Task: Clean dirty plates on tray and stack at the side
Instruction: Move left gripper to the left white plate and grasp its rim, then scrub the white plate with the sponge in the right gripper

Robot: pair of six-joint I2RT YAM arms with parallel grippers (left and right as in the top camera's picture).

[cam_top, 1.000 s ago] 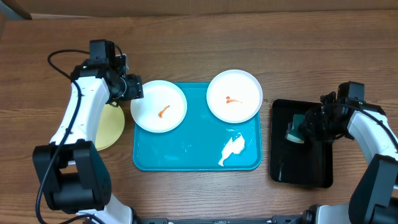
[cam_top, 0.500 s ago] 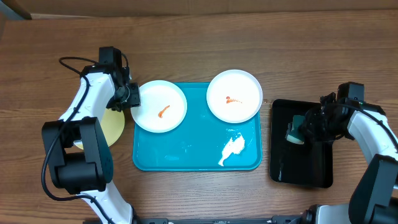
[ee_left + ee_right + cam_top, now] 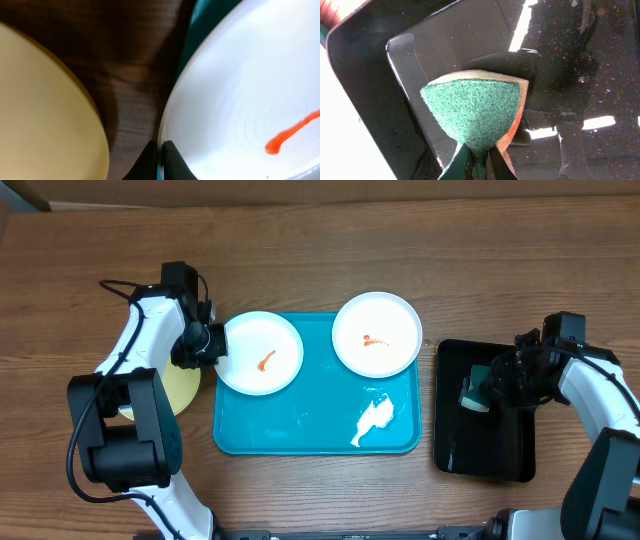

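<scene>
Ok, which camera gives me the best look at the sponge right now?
Right wrist: the green sponge fills the centre, pinched at its lower tip by the right gripper over the black tray. Overhead shows it only as a small teal patch at that gripper. Left wrist does not show it.

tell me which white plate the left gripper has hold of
The left-hand plate, overhanging the left edge of the tray: the left gripper pinches its rim. The other plate, at the back right, has no gripper near it.
</scene>
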